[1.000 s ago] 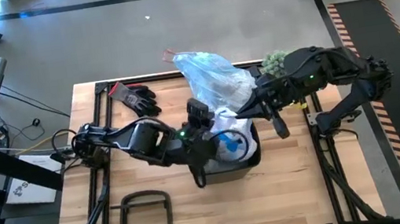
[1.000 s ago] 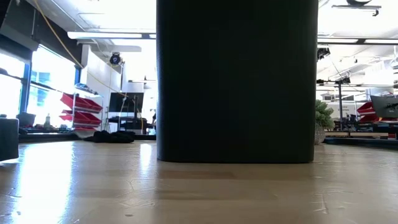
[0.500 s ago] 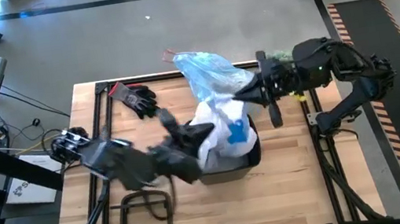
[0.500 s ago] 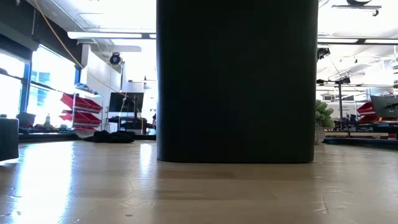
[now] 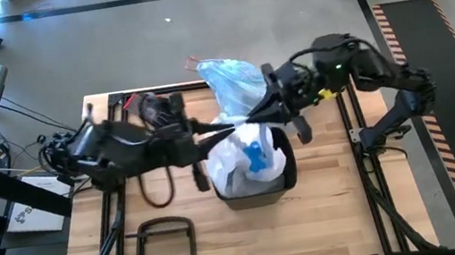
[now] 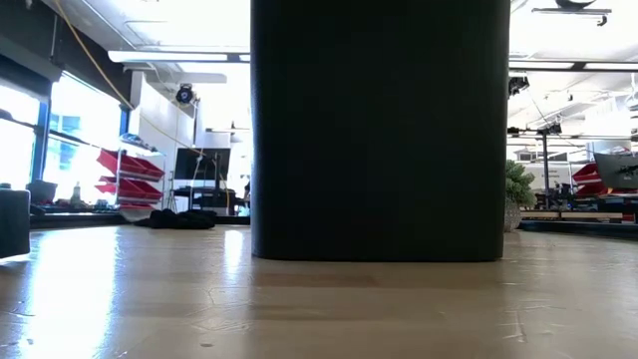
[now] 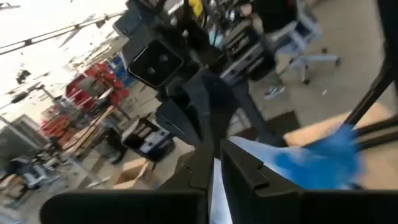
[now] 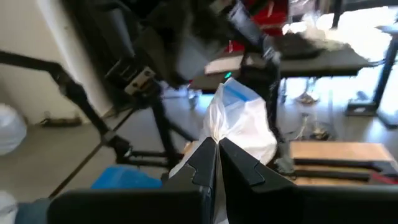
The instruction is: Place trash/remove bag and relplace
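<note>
Both tools pinch the white bag [image 5: 245, 154] over the black bin [image 5: 260, 190] mid-desk: left tool [image 5: 229, 128] from the left, right tool [image 5: 255, 116] from the right. The blue bag [image 5: 235, 86] lies just behind, at the far edge.

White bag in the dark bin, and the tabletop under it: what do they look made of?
The white translucent bag with blue bits looks like thin plastic film: crinkled, light passing through. The tabletop looks like pale wood planks with visible seams and a slight sheen, perhaps sealed.
</note>
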Action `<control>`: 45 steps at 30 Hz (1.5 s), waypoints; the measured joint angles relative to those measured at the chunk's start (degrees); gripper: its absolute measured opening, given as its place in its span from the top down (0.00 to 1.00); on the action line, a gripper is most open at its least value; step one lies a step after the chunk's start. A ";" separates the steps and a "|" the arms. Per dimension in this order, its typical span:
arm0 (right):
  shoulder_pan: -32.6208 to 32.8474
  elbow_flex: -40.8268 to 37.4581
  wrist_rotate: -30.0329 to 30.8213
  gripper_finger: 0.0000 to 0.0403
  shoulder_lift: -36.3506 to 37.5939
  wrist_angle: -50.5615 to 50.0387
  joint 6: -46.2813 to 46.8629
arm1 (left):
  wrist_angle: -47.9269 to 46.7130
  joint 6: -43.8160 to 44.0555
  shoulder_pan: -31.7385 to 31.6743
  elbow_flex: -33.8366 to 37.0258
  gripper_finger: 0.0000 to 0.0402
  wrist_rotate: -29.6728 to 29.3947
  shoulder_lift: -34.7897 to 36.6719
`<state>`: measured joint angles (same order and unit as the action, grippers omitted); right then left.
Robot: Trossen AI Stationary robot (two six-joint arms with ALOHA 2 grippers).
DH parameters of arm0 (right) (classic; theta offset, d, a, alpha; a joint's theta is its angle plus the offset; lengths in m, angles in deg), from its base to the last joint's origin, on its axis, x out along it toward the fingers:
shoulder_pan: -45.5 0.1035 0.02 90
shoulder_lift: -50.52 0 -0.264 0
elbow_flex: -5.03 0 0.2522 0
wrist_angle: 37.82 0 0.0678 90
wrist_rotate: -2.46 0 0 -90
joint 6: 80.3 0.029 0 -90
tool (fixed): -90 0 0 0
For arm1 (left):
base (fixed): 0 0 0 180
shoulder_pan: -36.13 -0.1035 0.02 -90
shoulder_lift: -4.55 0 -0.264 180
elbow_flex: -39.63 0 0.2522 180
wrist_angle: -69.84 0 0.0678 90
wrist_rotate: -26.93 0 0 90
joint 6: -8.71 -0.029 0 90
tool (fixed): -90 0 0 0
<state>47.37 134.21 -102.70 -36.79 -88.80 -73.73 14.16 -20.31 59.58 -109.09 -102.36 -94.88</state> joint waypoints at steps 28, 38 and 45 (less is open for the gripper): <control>2.51 0.02 4.18 1.00 -0.77 -7.46 -6.72 | -17.14 6.94 -7.05 0.04 0.60 -7.38 -4.98; 4.69 0.02 9.04 0.91 -0.40 -12.05 -10.58 | -17.31 10.31 -6.26 0.04 0.97 -10.80 -4.52; 5.17 0.02 19.63 0.62 0.42 -19.93 -11.54 | -20.27 16.35 -4.09 -0.05 1.00 -26.34 0.14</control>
<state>52.55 134.23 -83.07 -36.37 -108.73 -85.28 -6.11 -3.97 55.49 -109.14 -128.70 -94.74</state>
